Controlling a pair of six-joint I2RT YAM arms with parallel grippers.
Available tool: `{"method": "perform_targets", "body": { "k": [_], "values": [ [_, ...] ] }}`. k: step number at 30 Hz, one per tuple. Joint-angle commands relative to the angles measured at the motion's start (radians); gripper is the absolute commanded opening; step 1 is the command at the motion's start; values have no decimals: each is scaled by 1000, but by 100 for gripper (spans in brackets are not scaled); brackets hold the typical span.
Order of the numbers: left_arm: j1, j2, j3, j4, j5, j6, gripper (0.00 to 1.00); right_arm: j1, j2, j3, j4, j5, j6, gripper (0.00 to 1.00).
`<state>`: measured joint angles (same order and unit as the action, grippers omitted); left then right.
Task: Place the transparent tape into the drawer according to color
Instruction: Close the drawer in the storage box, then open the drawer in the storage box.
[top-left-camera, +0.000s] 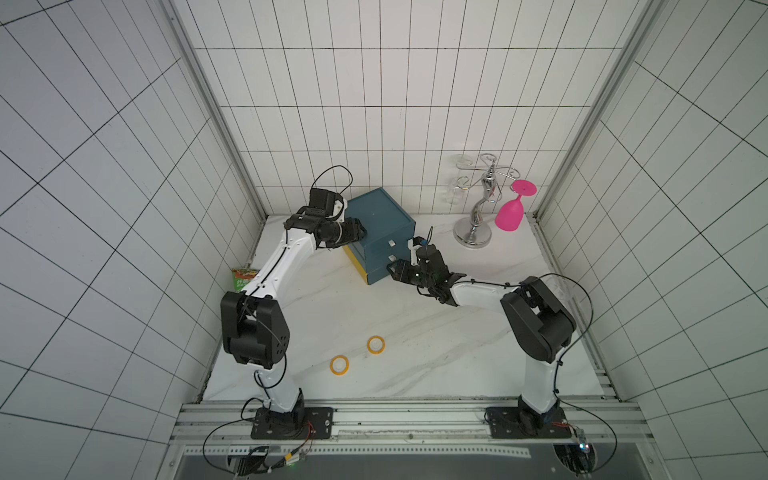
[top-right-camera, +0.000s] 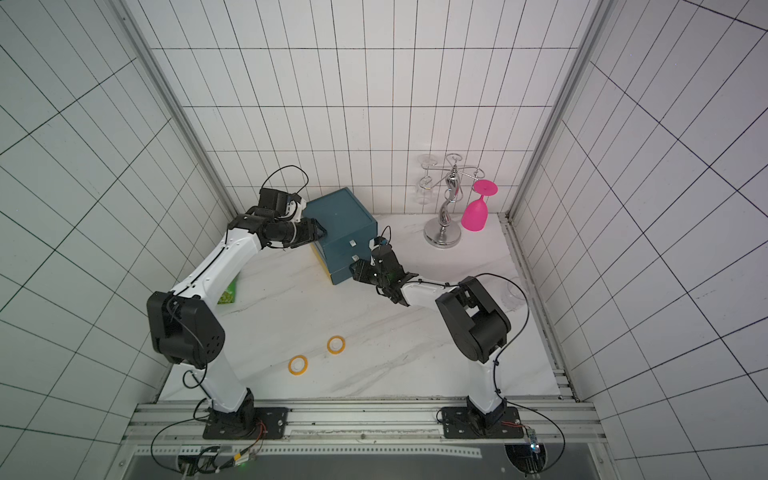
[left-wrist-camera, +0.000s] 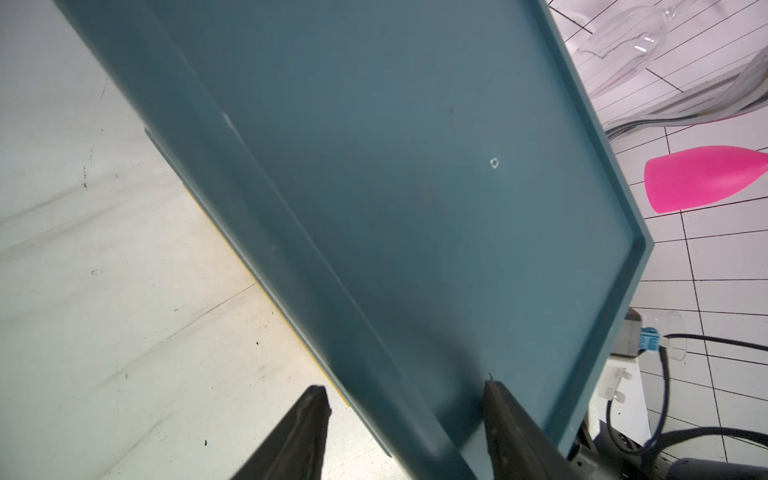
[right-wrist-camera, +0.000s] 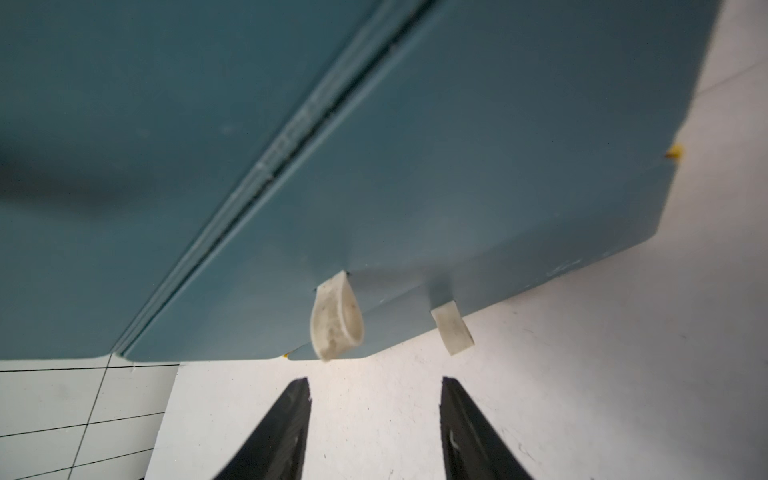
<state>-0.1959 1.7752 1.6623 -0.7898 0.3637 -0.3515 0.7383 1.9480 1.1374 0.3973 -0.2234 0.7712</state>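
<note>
Right gripper (right-wrist-camera: 375, 380): jaws apart, only bare table between them; tips just short of the cabinet front, facing the pull loops.
Left gripper (left-wrist-camera: 405, 388): jaws apart, astride the cabinet's upper left edge. One finger (left-wrist-camera: 511, 424) is on the top face, the other (left-wrist-camera: 303, 432) is outside the side wall with a sliver of table showing between. No clamp seen.
Drawer cabinet (top-left-camera: 380, 220): teal, stacked drawers, fronts flush and shut, yellow strip along the base. Stands at the back of the table.
Pull loops: white, on the cabinet front, one (right-wrist-camera: 336, 320) above the other (right-wrist-camera: 452, 330).
Tape roll 1 (top-left-camera: 375, 345): orange-yellow, flat on the table, well in front of the cabinet, seen in both top views.
Tape roll 2 (top-left-camera: 339, 365): orange-yellow, flat, farther from the cabinet than roll 1 and more to the left. Near roll 1, not touching.
Table (top-left-camera: 415, 316): white, marble-look.
Glass rack (top-left-camera: 473, 232): chrome, right of the cabinet, by the back wall.
Pink goblet (top-left-camera: 509, 216): hangs bowl-down on the rack, on the side away from the cabinet.
Clear glass (top-left-camera: 455, 195): hangs on the rack's cabinet side.
Snack packet (top-left-camera: 242, 279): green, left of the cabinet at the table edge, partly behind the left arm.
</note>
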Motion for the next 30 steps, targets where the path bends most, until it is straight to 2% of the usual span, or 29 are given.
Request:
{"method": "perform_targets", "body": {
  "k": [1,11,30],
  "values": [
    [7,43,-6,-72,-44,26,62,-22,52,-24,83,-55,82,53],
    [10,44,-9,-74,-40,26,62,-47,104,-41,145,-54,151,51],
    [23,43,-15,-75,-38,31,62,-63,184,-12,280,-71,208,41]
  ]
}}
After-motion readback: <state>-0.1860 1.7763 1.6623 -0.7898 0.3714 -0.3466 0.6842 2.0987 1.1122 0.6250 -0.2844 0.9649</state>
